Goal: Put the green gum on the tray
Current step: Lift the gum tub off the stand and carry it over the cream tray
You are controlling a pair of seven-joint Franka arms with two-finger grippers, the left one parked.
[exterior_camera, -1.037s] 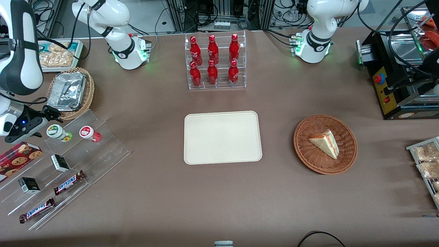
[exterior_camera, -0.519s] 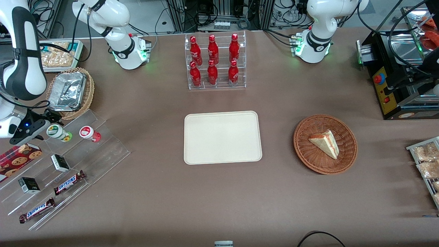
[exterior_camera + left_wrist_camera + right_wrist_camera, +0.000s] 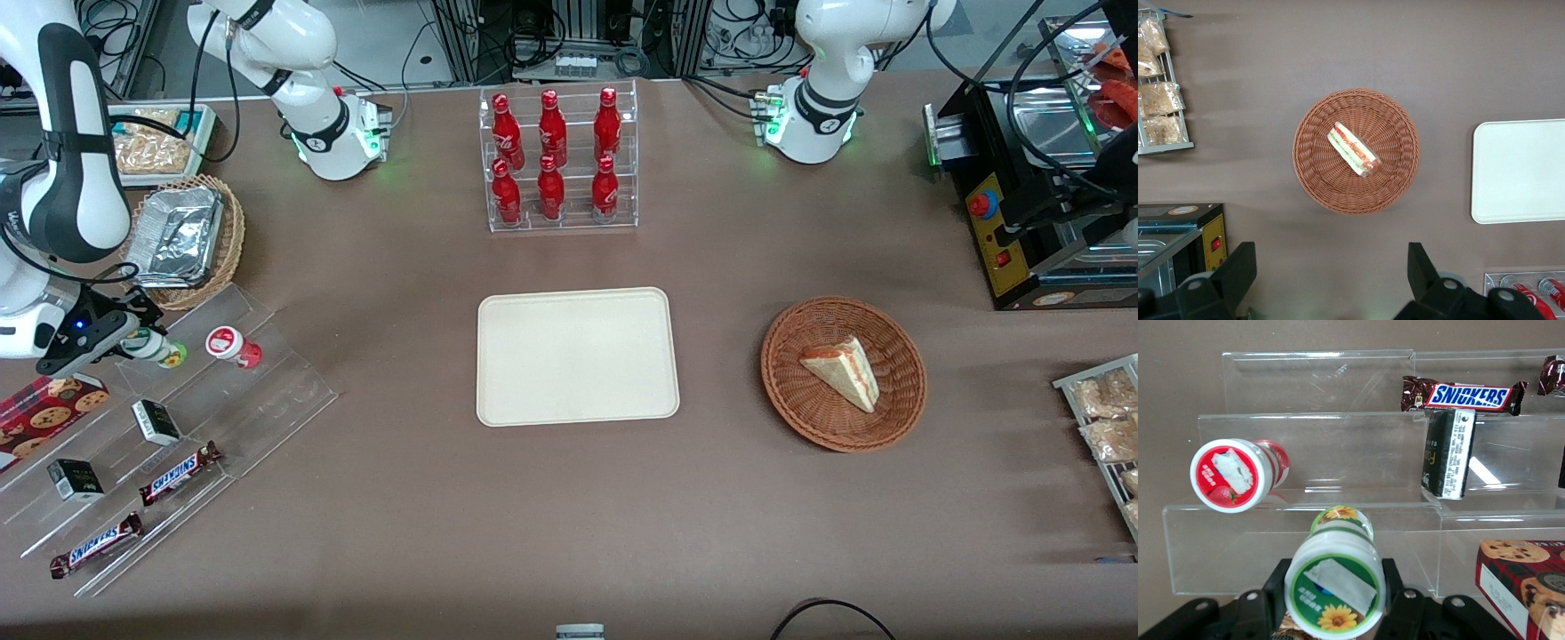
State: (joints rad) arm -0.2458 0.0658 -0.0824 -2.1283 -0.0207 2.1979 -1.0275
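The gripper [image 3: 140,336] sits at the top step of a clear acrylic stepped stand [image 3: 267,391], at the working arm's end of the table. Just beside it, one step lower, lies a small red-bodied bottle with a white, red-labelled lid [image 3: 229,345]. One step nearer the front camera than the gripper stands a small black box [image 3: 156,421]. A Snickers bar in a brown wrapper [image 3: 180,472] lies lower still. A red cookie box [image 3: 49,411] is close by the gripper. An oval wicker basket [image 3: 233,231] of foil containers lies farther from the camera. A clear rack of red bottles [image 3: 556,160] and a round wicker basket [image 3: 800,418] holding a sandwich wedge [image 3: 842,372] are well apart from the gripper, toward the parked arm.
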